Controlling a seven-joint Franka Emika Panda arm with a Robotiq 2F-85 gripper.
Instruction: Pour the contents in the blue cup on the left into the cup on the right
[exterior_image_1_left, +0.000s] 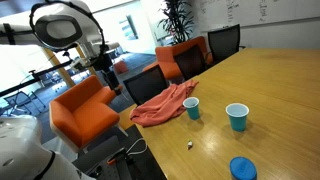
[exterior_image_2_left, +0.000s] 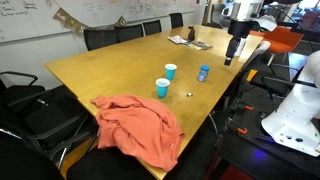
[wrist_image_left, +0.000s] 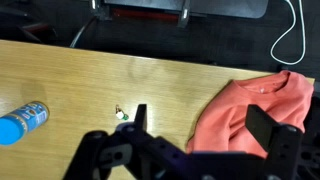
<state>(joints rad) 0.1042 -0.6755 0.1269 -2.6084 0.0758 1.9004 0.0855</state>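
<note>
Black Robotiq gripper (wrist_image_left: 200, 135) fills the wrist view's lower edge, fingers (wrist_image_left: 140, 118) spread wide, nothing between them. Below it: light wooden table (wrist_image_left: 90, 70), crumpled orange-red cloth (wrist_image_left: 250, 105), a tiny pale object (wrist_image_left: 120, 113) and a blue rounded object (wrist_image_left: 22, 120) lying on the wood. In an exterior view the gripper (exterior_image_1_left: 107, 72) hangs off the table's edge, well apart from both cups. Left blue plastic cup (exterior_image_1_left: 191, 107) stands upright just beside the cloth; right blue plastic cup (exterior_image_1_left: 237, 116) stands upright nearby. Contents cannot be seen.
</note>
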